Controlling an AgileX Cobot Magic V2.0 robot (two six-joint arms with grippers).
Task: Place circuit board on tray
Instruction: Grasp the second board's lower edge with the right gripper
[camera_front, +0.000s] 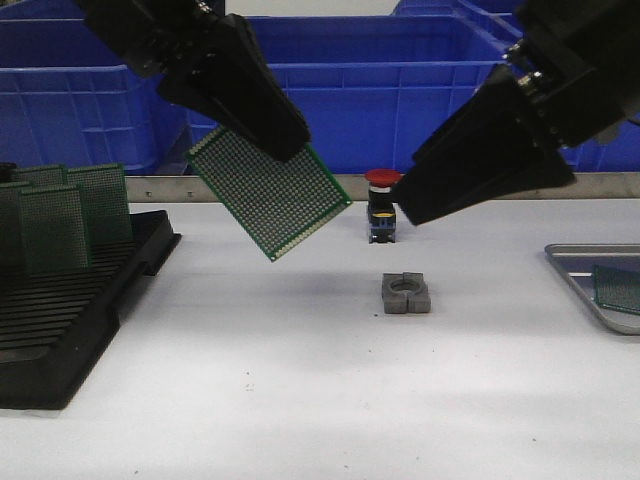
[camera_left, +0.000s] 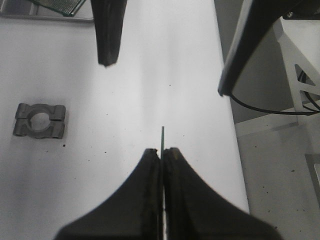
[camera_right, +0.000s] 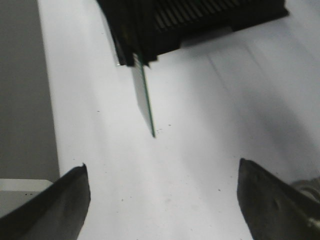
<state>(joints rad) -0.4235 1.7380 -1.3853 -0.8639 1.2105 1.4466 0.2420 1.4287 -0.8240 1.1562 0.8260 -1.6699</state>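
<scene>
From the front camera I see my left gripper (camera_front: 262, 125) clamped on the circuit board (camera_front: 268, 193), held tilted in the air, up and left of the grey clamp block (camera_front: 406, 293). Behind the block stands a red-capped button (camera_front: 382, 205); the black rack (camera_front: 75, 300) with more boards lies far left of it, the tray (camera_front: 575, 272) (one board already in it) far right. Blue bins line the back of the white table (camera_front: 300, 400). I can read no writing.

My left wrist camera shows the board edge-on (camera_left: 163, 137), pinched between closed fingers.

My right wrist camera shows my right gripper (camera_right: 165, 195) spread wide and empty, facing the board (camera_right: 146, 102).
</scene>
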